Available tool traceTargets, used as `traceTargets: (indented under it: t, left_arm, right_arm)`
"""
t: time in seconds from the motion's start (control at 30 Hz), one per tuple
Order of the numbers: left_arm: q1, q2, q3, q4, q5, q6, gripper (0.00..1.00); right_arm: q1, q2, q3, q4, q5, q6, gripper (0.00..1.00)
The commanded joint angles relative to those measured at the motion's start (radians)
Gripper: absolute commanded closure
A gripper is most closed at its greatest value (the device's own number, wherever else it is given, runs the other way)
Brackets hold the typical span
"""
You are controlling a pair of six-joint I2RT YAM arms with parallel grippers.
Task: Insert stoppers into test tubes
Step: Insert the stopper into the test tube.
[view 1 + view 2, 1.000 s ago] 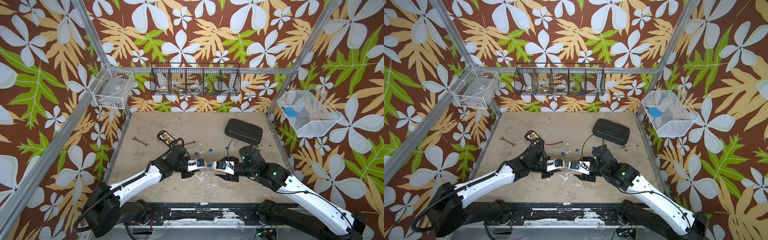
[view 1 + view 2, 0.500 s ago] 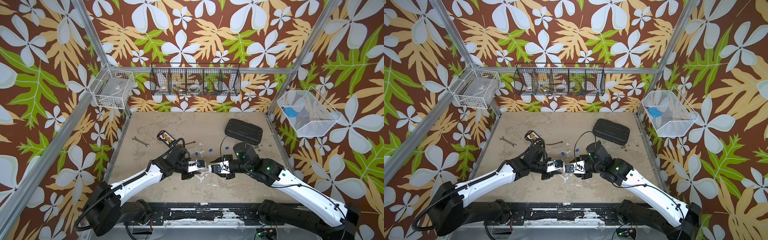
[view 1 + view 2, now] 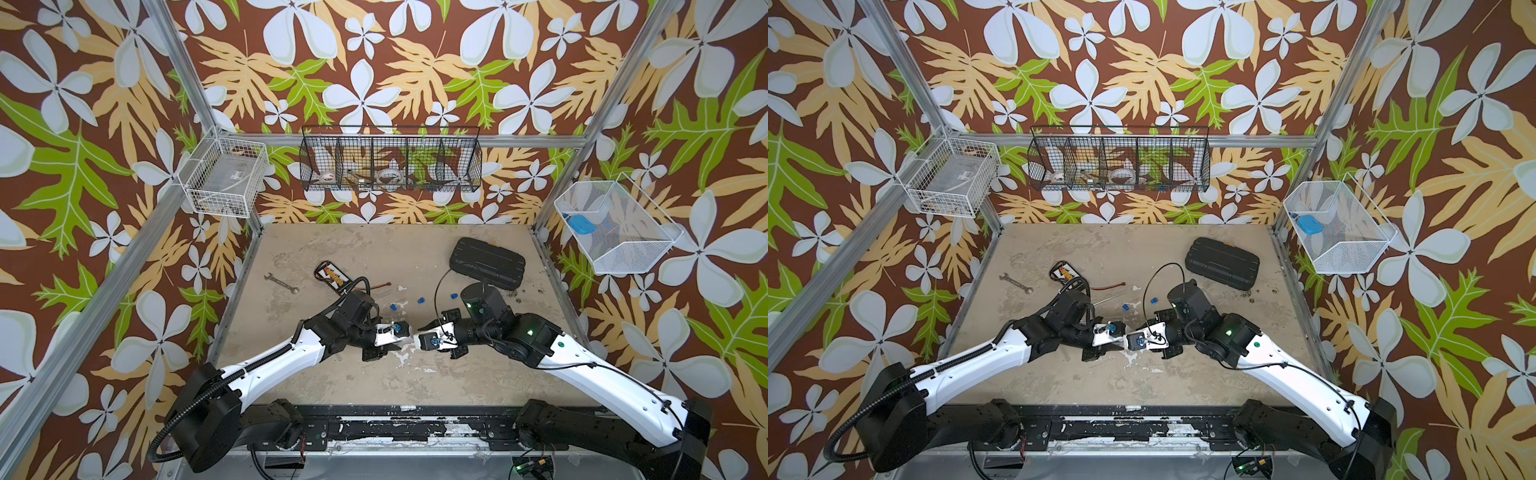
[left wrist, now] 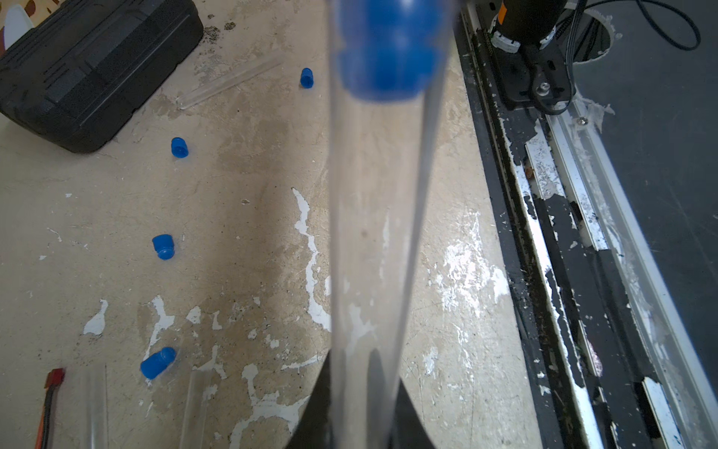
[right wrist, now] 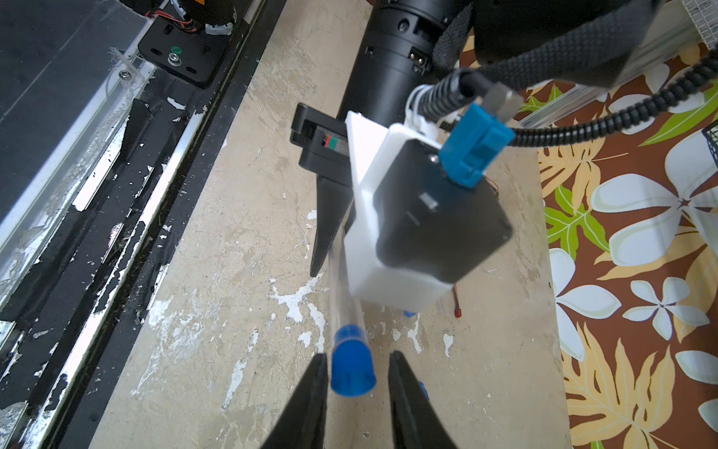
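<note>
My left gripper [image 4: 363,373] is shut on a clear test tube [image 4: 373,233] and holds it level above the table. A blue stopper [image 5: 351,367] sits in the tube's far end [image 5: 344,295]. My right gripper [image 5: 358,355] faces it with one jaw on each side of that stopper; thin gaps show on both sides, so it stands open. In both top views the two grippers [image 3: 397,338] [image 3: 1136,343] meet nose to nose at mid-table. Several loose stoppers [image 4: 179,147] [image 4: 163,246] [image 4: 157,362] lie on the table, along with other tubes [image 4: 229,83] [image 4: 95,404].
A black case [image 3: 487,263] lies at the back right. A silver wrench [image 3: 281,283] and a small battery pack [image 3: 332,275] with a red lead lie at the back left. Wire baskets [image 3: 390,160] hang on the walls. The black front rail [image 4: 544,233] runs close by.
My right gripper has moved left toward the left gripper, and its jaws have narrowed around the stoppered tube end. The left arm and its tube have stayed put.
</note>
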Motion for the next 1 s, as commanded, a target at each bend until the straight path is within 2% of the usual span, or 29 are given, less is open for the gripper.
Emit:
traceTargets:
  t: [0.0,0.6,0.97]
  left_arm:
    - [0.001,0.001,0.005,-0.008,0.024,0.015,1.0]
    - [0.002,-0.005,0.011,-0.012,0.022,0.023,1.0]
    - [-0.001,-0.063,0.036,0.042,-0.048,0.032,1.0]
  right_arm:
    - [0.004,0.005,0.007,-0.021,-0.007,-0.02,0.73]
    - [0.01,0.035,0.019,-0.039,-0.039,-0.012,0.82]
    - [0.019,0.102,0.011,0.049,-0.001,0.231,0.9]
